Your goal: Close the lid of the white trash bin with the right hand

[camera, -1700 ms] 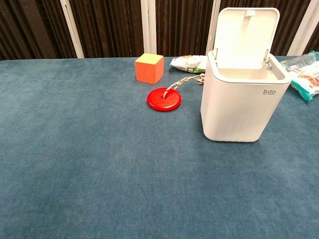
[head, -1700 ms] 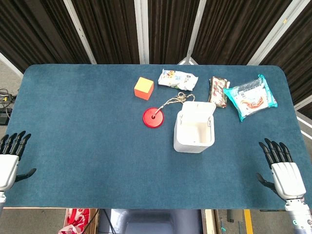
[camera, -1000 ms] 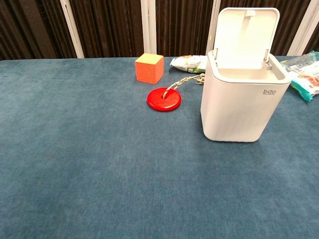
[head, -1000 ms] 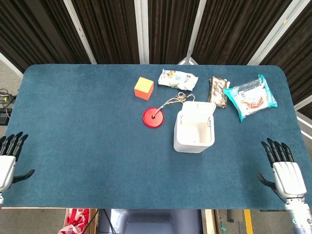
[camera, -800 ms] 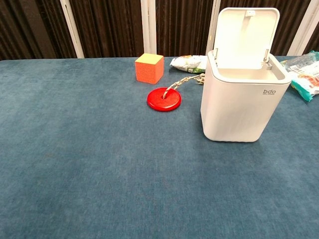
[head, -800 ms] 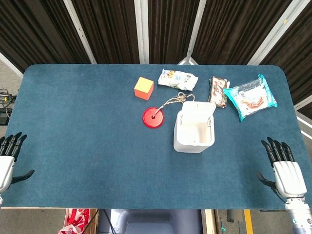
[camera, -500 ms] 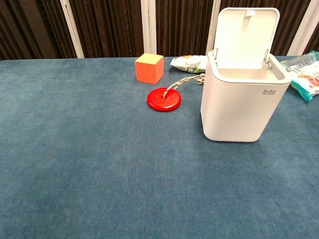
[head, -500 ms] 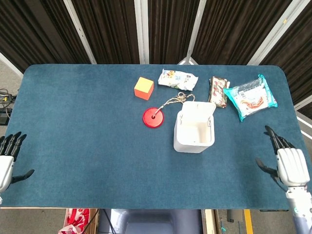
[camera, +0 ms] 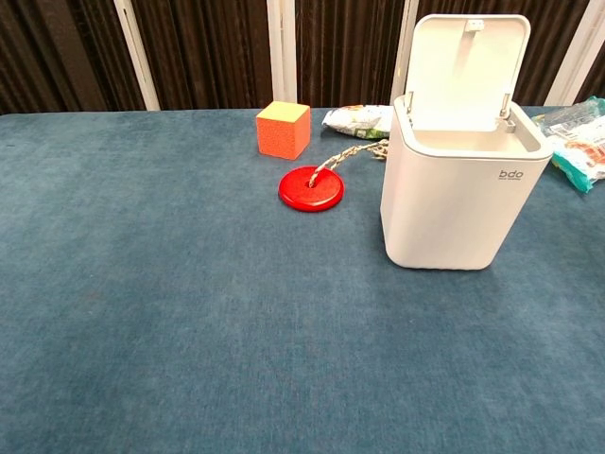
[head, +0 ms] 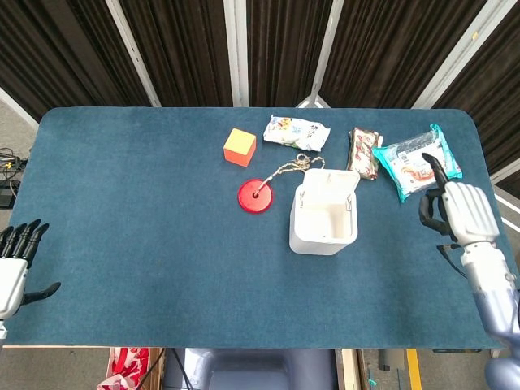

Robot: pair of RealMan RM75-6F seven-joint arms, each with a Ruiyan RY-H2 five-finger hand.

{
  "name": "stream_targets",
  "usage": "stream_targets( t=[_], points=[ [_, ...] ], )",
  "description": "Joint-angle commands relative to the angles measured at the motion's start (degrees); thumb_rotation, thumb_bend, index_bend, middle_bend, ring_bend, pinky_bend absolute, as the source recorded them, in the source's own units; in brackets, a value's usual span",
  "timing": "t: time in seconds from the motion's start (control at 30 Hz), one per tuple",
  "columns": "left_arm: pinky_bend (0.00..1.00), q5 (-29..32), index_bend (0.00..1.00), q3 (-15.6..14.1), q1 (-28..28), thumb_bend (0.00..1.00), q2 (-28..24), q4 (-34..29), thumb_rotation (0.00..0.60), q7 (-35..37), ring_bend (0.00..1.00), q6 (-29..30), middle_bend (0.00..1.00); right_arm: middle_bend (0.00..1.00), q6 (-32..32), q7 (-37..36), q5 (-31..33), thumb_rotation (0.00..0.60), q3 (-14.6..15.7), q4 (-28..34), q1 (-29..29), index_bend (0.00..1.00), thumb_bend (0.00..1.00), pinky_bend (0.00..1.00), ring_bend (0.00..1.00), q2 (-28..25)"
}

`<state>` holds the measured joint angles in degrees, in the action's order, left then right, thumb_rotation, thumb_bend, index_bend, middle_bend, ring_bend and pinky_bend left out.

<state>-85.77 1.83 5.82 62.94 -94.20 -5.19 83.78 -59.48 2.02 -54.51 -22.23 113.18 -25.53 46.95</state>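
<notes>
The white trash bin [head: 323, 222] [camera: 456, 203] stands right of the table's middle, and its lid [camera: 464, 71] is tipped up at the back, leaving the inside showing. My right hand [head: 457, 210] is raised over the table's right edge, well to the right of the bin, holding nothing, with its index finger pointing out and the others curled in. My left hand [head: 11, 275] hangs off the table's near left corner, fingers spread and empty. The chest view shows neither hand.
A red disc [head: 256, 196] [camera: 311, 188] on a rope lies left of the bin, with an orange cube [head: 240, 147] [camera: 283, 129] behind it. Snack packets [head: 296, 132] [head: 364, 152] [head: 417, 162] lie along the back right; the teal one is just beyond my right hand.
My right hand has risen from the near right corner and moved forward along the right edge toward the teal packet. The left hand and the bin have stayed put.
</notes>
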Motion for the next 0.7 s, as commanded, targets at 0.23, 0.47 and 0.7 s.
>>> stream_targets(
  t=[0.23, 0.47, 0.7],
  points=[
    [0.0, 0.06, 0.0, 0.07, 0.34, 0.0, 0.1, 0.59, 0.6, 0.49, 0.0, -0.5, 0.0, 0.78, 11.8, 7.83, 19.6, 0.6, -1.54, 0.4, -13.73, 0.15, 0.73, 0.76, 0.83, -2.72],
    [0.0, 0.3, 0.0, 0.1, 0.47, 0.0, -0.02, 0.72, 0.6, 0.92, 0.0, -0.82, 0.0, 0.78, 13.06, 11.15, 27.54, 0.6, 0.64, -0.18, -19.43, 0.2, 0.73, 0.76, 0.83, -0.85],
    [0.0, 0.48, 0.0, 0.06, 0.67, 0.0, -0.15, 0.76, 0.6, 1.3, 0.0, -1.3, 0.0, 0.78, 13.02, 13.9, 32.51, 0.6, 2.83, -0.29, -23.32, 0.2, 0.74, 0.76, 0.83, 0.06]
  ],
)
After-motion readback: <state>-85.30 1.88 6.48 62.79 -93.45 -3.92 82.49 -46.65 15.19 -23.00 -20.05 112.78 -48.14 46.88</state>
